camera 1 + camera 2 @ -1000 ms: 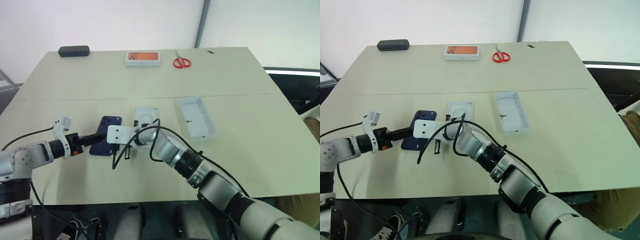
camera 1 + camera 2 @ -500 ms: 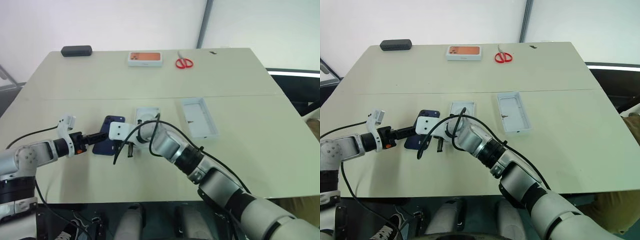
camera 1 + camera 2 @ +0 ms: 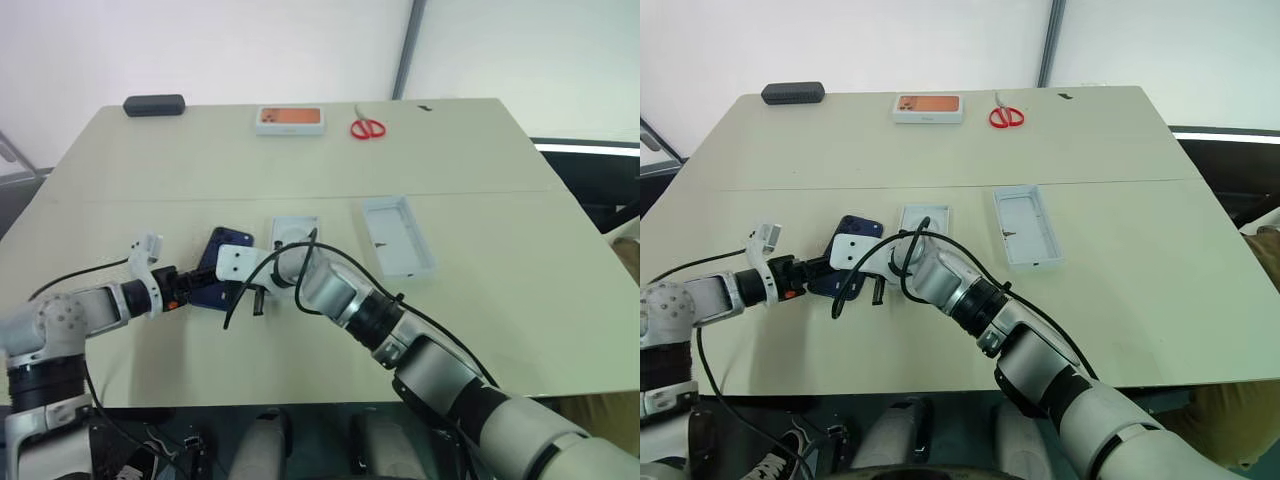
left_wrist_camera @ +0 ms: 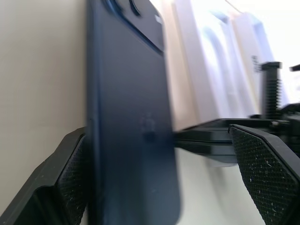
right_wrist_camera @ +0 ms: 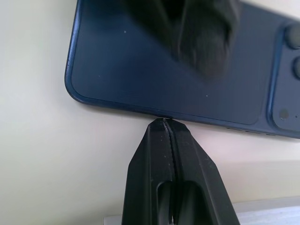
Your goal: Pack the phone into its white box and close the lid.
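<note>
**Bracing the phone for a pickup at the near left of the table**

Working from the near side, the left gripper is seen spread wide, its jaws straddling the near end of the phone, one pad at the left edge and the other standing clear to the right; nothing is clamped yet. The right gripper is pressed fully shut, holding nothing, with its tip set against the phone's right long edge as a stop. The phone lies back-up on the table, just left of the white box, whose oval-recessed insert is in place. Farther right, well apart, the lid is laid open side up. At the far edge are found a dark case, a box printed with an orange phone and red scissors.

The step in hand is judged to be grasping the phone. Next, the left jaws would need to be closed across its width, and the phone lifted and carried right to the box.
</note>
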